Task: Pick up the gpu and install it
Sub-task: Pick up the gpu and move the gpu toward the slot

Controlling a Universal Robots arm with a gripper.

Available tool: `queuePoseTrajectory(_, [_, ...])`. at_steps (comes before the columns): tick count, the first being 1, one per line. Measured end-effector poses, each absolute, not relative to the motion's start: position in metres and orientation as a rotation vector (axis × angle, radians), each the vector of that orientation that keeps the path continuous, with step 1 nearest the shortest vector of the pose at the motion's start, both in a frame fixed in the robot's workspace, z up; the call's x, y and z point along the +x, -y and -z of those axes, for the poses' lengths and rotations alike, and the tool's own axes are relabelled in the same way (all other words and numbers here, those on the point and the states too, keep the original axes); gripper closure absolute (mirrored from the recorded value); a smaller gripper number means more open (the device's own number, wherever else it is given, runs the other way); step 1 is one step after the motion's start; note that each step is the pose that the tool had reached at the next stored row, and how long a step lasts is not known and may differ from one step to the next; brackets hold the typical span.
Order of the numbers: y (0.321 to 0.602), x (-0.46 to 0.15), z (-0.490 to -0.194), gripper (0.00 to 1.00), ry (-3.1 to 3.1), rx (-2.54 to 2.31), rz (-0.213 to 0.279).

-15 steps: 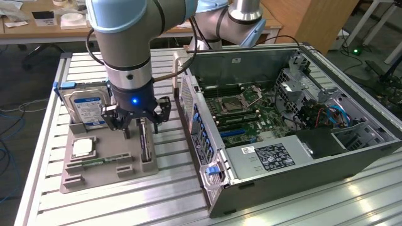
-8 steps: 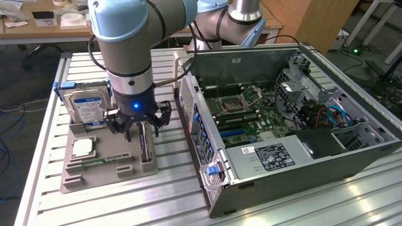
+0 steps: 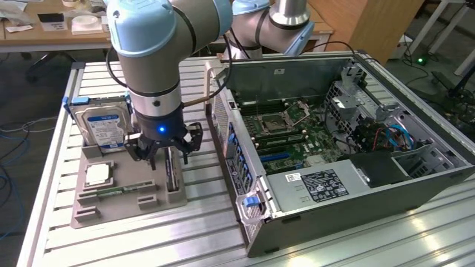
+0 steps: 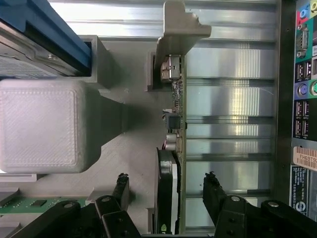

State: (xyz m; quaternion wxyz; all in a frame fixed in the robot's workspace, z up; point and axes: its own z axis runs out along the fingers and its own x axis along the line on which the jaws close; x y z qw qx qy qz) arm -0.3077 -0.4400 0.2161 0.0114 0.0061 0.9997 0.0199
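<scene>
The gpu point(image 3: 173, 175) is a thin dark card standing on edge in a slot at the right side of the grey parts tray point(image 3: 126, 208). My gripper point(image 3: 169, 160) hangs directly over it, pointing down. In the wrist view the gpu point(image 4: 177, 114) runs edge-on between my two black fingers, and my gripper point(image 4: 166, 179) is open, with a gap on each side of the card. The fingertips point(image 4: 121, 179) straddle its black end without touching it.
A silver hard drive point(image 3: 104, 125) with a blue label stands upright at the back of the tray. A processor point(image 3: 98, 175) and a green memory stick point(image 3: 111, 192) lie in it. The open computer case point(image 3: 334, 156) lies on the slatted metal table point(image 3: 111, 247), on the exterior view's right.
</scene>
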Motion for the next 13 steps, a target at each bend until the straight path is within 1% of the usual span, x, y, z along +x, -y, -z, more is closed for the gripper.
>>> queuePoseTrajectory(4, [0.4401,-0.3076,-0.2161,0.29,-3.118,0.019,-0.060])
queuePoseTrajectory(6, [0.4400,-0.3076,-0.2160,0.31,-3.118,0.019,-0.059])
queuePoseTrajectory(9, [0.4400,-0.3076,-0.2158,0.49,-3.118,0.019,-0.059])
queuePoseTrajectory(11, [0.4400,-0.3076,-0.2151,0.49,-3.118,0.019,-0.059])
queuePoseTrajectory(12, [0.4399,-0.3076,-0.2147,0.55,-3.118,0.019,-0.058])
queuePoseTrajectory(13, [0.4394,-0.3077,-0.2144,0.55,-3.118,0.019,-0.058])
